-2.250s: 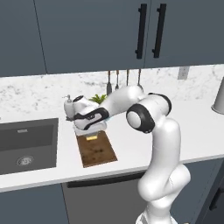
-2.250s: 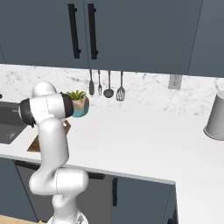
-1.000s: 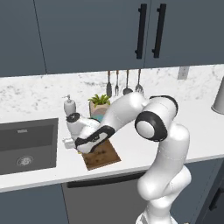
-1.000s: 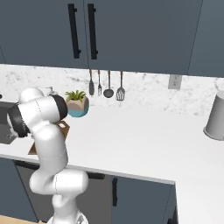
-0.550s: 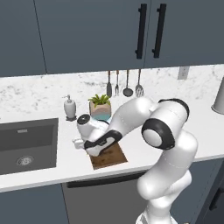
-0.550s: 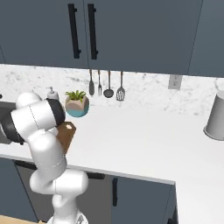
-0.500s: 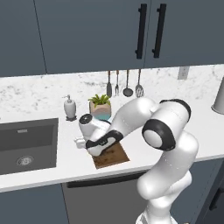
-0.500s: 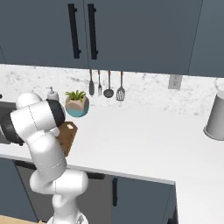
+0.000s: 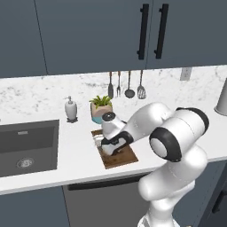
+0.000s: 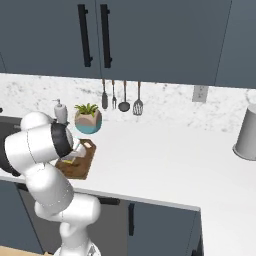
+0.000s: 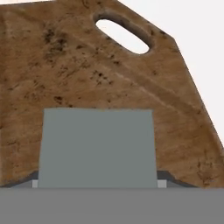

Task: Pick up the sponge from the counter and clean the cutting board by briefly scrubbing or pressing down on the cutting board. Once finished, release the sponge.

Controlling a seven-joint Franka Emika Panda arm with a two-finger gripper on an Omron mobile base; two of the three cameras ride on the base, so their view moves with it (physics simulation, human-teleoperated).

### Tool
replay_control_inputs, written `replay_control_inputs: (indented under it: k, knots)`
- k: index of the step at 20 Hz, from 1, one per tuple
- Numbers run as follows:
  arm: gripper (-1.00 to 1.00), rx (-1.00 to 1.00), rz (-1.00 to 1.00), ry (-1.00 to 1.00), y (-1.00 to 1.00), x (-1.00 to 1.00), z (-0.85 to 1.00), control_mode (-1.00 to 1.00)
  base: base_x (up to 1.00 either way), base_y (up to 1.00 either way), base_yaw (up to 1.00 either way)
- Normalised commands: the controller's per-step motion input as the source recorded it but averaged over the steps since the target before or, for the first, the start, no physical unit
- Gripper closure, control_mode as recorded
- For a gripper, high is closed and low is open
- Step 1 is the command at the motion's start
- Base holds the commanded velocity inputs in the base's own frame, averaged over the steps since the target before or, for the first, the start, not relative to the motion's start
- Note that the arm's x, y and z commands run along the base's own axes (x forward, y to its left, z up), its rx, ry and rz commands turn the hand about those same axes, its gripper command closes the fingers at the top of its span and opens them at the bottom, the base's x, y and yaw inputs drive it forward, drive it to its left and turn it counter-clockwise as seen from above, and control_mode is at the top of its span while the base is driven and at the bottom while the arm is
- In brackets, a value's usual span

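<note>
Gripper (image 9: pixel 100 142) jaws are clamped on the sponge (image 11: pixel 98 146). In the hand view its grey top spans the gap between them. The sponge sits down on the cutting board (image 11: pixel 87 74), roughly mid-board, with the handle hole (image 11: pixel 122 31) beyond it and the clipped corner beside the hole.

The hand view gives the board's stains and grain. White counter (image 11: pixel 197 26) is past the clipped corner.

The left base view shows the hand low over the left part of the cutting board (image 9: pixel 123 155), wrist bent down, arm arching in from the right. The sink (image 9: pixel 26 146) is left of the board, with a strip of counter (image 9: pixel 75 162) between. A soap dispenser (image 9: pixel 70 109) and a potted plant (image 9: pixel 101 108) stand behind the board, and utensils (image 9: pixel 126 86) hang on the wall.

In the right base view the arm's elbow covers most of the hand and the board's left side. The board (image 10: pixel 80 167) lies near the front edge of the counter (image 10: pixel 165 160). To the right is a wide bare stretch of worktop up to a grey canister (image 10: pixel 247 132) at the far end. A wall outlet (image 10: pixel 200 93) is above.
</note>
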Motion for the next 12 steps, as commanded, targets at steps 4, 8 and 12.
replay_control_inputs:
  k: [4, 8, 12]
  knots:
    - [1.0, 0.07, 0.0, 0.0, -0.81, 0.0, -0.01, -1.0, 0.0, 0.0, 0.0]
    - [1.0, 0.11, 0.07, 0.0, -0.65, 0.13, -0.26, -1.0, 0.0, 0.0, 0.0]
    - [1.0, 0.05, 0.26, 0.0, -0.11, -0.29, -0.29, -1.0, 0.0, 0.0, 0.0]
